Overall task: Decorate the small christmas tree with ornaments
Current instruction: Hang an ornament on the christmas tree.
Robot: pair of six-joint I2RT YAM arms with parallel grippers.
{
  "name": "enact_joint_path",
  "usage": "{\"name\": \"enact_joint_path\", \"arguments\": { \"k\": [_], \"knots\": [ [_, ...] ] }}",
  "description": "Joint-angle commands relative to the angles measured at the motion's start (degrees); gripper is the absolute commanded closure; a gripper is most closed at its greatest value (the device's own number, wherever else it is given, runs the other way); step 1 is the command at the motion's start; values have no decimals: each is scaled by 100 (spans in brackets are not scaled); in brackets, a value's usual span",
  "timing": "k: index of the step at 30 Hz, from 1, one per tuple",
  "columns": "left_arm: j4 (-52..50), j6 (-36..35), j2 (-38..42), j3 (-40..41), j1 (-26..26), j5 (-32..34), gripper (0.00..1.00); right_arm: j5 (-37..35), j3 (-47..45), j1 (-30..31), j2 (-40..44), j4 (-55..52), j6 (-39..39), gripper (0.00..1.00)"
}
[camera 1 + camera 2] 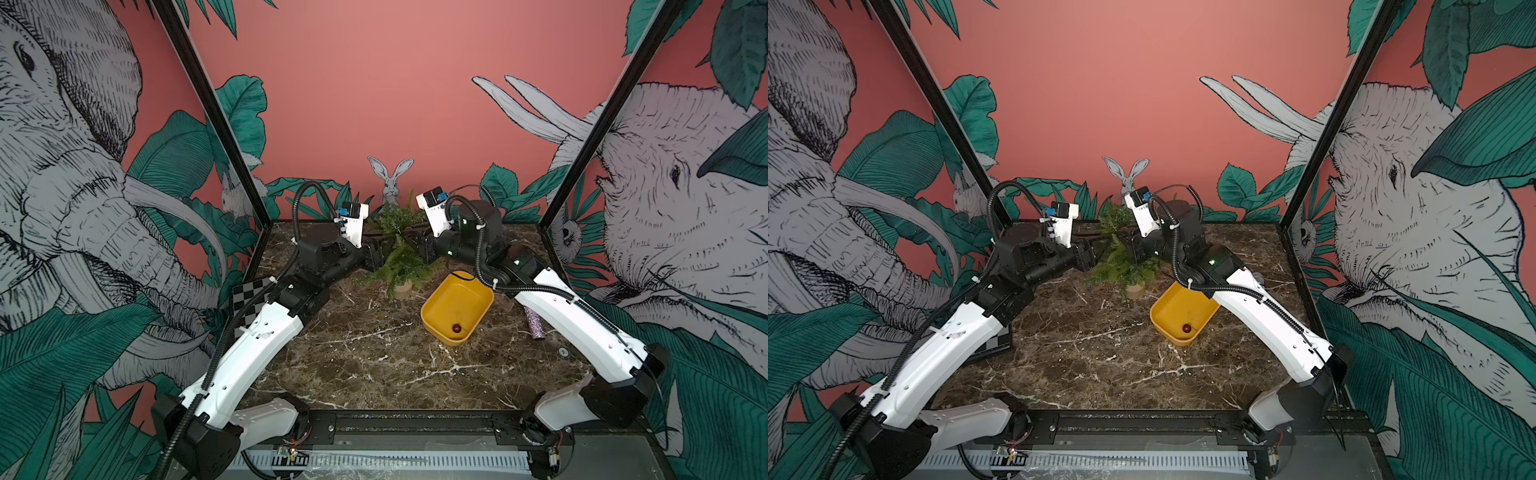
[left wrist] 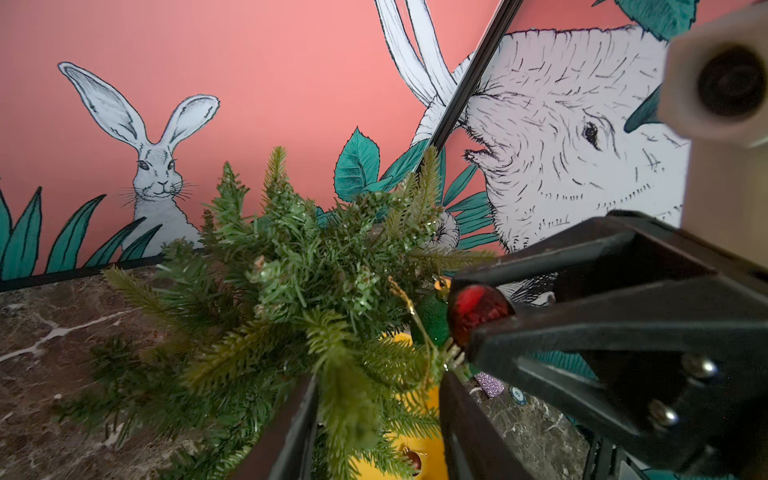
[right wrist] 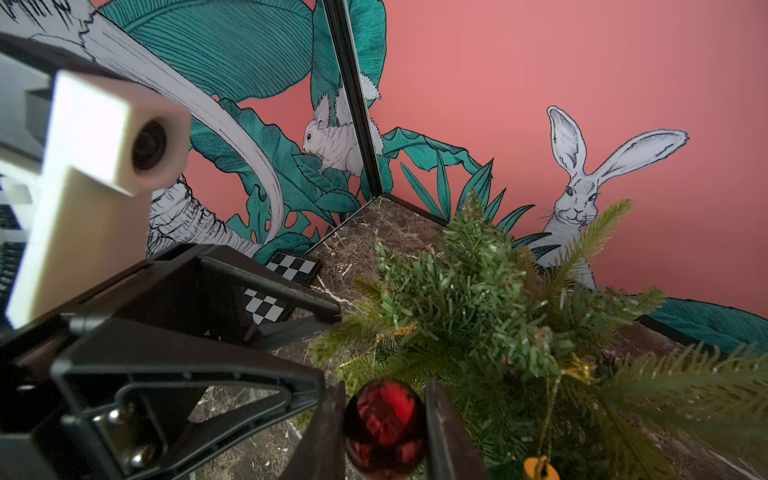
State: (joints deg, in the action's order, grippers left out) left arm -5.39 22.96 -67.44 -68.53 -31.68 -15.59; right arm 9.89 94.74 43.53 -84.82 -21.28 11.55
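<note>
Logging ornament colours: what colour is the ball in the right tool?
Dark red, shiny; the ball shows best in the right wrist view.

One tree (image 1: pixel 401 257), two red balls (image 3: pixel 384 428) (image 1: pixel 456 328), one green ball (image 2: pixel 432 320), one bowl (image 1: pixel 440 333).

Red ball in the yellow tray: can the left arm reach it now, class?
Probably yes: the left gripper is open and the red ball lies uncovered in the yellow tray's near corner.

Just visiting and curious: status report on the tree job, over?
Left claw open astride a branch of the tree. Right claw shut on red ball beside it. Green ball hung; second red ball in bin. Nothing blocking.
</note>
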Motion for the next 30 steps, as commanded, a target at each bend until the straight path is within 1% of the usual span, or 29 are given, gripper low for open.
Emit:
{"name": "enact_joint_path", "arguments": {
  "k": [1,5,13,15,18,21,24,30],
  "knots": [
    [209,51,-25,-178,30,-57,57,8,-47,42,113,304,4,81],
    [154,6,-58,-167,30,69,61,19,-87,42,140,311,1,80],
    [143,-11,-69,-153,30,95,61,46,-296,42,260,393,50,79],
    [143,-19,-56,-143,26,86,61,72,-387,42,324,451,89,75],
    [113,-28,-64,-143,30,97,62,70,-555,44,462,592,184,60],
    [93,-46,-81,-134,30,106,62,88,-728,48,616,731,231,56],
    [91,-46,-85,-125,30,109,62,177,-824,42,720,787,259,53],
    [86,2,33,-40,29,118,61,249,-1124,47,1075,887,314,52]
  ]
}}
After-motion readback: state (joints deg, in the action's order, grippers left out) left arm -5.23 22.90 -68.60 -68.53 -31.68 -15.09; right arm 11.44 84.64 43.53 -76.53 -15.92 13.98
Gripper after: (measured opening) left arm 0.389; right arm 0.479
